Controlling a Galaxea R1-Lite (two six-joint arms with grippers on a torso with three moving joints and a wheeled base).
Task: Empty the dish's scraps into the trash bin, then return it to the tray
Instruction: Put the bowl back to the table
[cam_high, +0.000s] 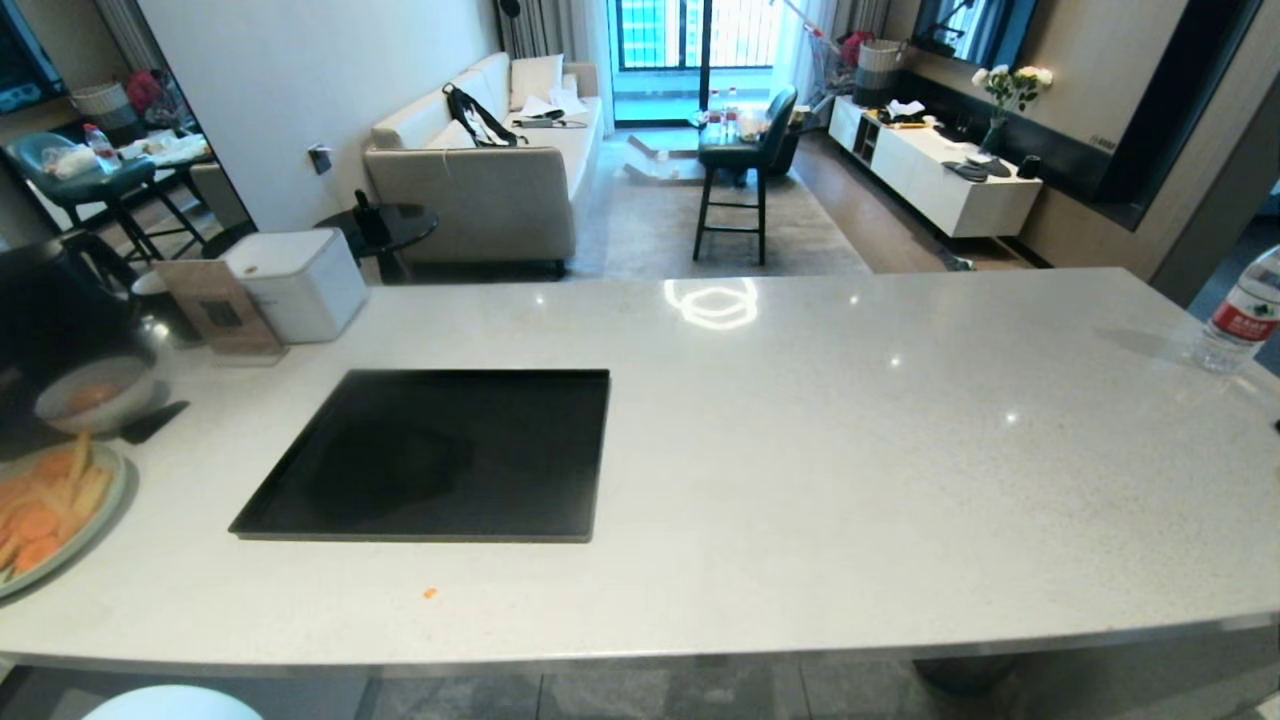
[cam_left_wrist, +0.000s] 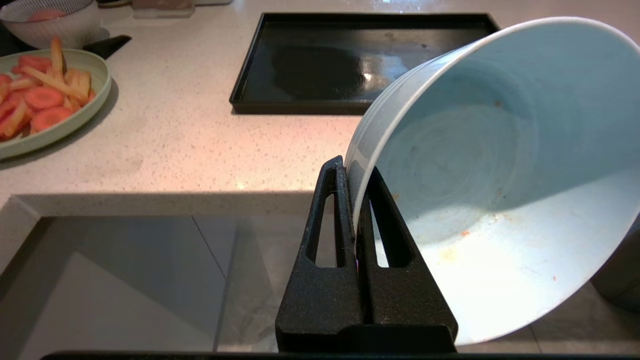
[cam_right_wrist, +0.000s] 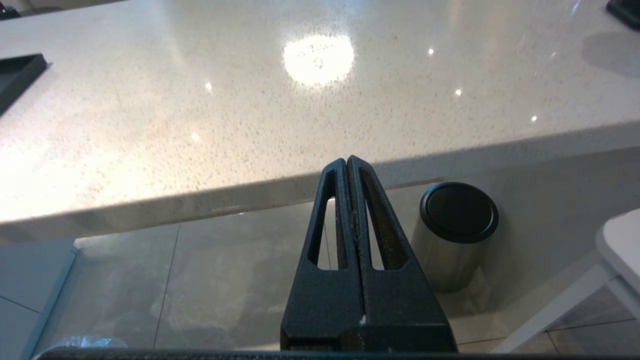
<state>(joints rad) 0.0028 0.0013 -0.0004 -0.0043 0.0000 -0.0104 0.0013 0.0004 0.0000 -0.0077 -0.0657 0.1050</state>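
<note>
Dish, emptied but for smears, sits clamped by its rim in your left tool in front of the table edge; tray waits at twelve o'clock, so lift and set it there; right tool is closed, empty

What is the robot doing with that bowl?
The left gripper is pinching the rim of the pale blue dish, held tilted in front of the counter's edge. The dish holds only a few crumbs. The black tray on the counter is bare, waiting for it. The right gripper is shut and holds nothing.
</note>
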